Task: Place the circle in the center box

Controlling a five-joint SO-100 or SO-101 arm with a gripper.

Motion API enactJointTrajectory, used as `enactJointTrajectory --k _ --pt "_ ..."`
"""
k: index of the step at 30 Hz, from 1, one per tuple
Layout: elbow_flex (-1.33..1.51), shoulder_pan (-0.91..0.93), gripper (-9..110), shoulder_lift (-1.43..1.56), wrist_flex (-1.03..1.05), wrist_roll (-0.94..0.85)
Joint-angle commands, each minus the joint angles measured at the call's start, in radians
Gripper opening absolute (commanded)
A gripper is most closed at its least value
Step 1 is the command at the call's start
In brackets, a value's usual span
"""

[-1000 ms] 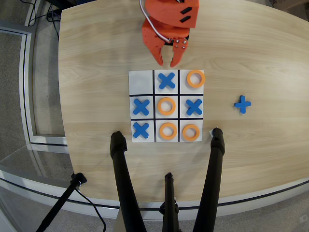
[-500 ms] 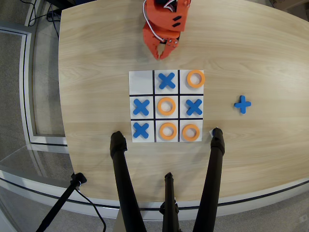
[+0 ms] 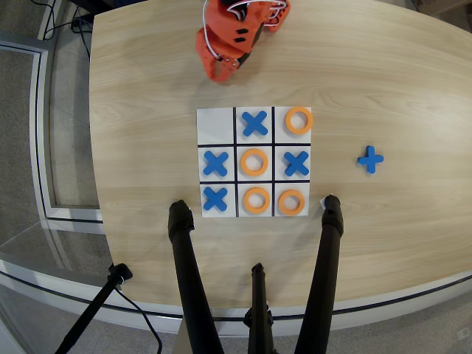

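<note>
The orange hand (image 3: 221, 72) sat near the top edge of the overhead view, over bare counter (image 3: 147, 96), well above the board (image 3: 216, 125) and touching none of the pieces. It was folded back and foreshortened, so I could not tell how far its fingers stood apart; nothing showed in its grip.

Below it lay the white 3x3 board. The circle (image 3: 254, 161) lay flat inside the center box (image 3: 241, 150), within its black lines. 3 more orange rings lay on the board: 1 in the top right cell (image 3: 299, 119), 1 in the bottom middle cell (image 3: 256, 200) and 1 in the bottom right cell (image 3: 291, 201). Blue X pieces filled the top middle (image 3: 254, 123), middle left (image 3: 214, 163), middle right (image 3: 296, 163) and bottom left (image 3: 214, 198) cells. The top left cell was bare white.

Well to the right of the board, a fifth blue X (image 3: 370, 158) lay alone on the wood. Black tripod legs (image 3: 189, 280) rose from the bottom edge.
</note>
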Motion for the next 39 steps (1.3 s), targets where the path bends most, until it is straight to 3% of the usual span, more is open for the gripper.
enactJointTrajectory --k 1,9,18,39 --pt "0.055 0.176 0 0.023 0.005 -0.086" --pt "0.055 0.515 0 0.023 0.005 -0.143" --pt "0.055 1.134 0 0.023 0.005 -0.143" --pt "0.055 1.048 0 0.021 0.006 -0.143"
